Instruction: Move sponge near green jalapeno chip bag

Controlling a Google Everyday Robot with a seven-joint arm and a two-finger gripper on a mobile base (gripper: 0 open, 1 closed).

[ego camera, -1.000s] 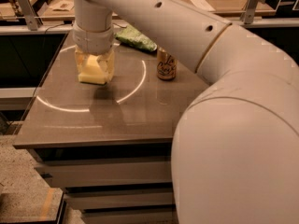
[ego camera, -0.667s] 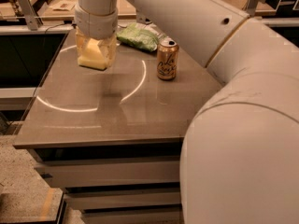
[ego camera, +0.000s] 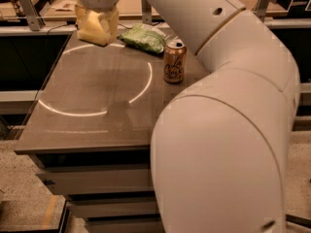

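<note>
My gripper (ego camera: 97, 25) hangs over the far left part of the table, shut on the pale yellow sponge (ego camera: 95, 30), which it holds well above the tabletop. The green jalapeno chip bag (ego camera: 143, 38) lies on the table at the far edge, a short way to the right of the sponge. The sponge and the bag are apart.
A tan-orange soda can (ego camera: 174, 61) stands upright just right of the chip bag. A bright white ring of light marks the grey tabletop (ego camera: 92, 125). My large white arm (ego camera: 223, 144) fills the right foreground. Wooden benches stand behind the table.
The gripper has carried the sponge toward the far edge of the table, closer to the chip bag. The view has not shifted, so the can and bag sit where they were.
</note>
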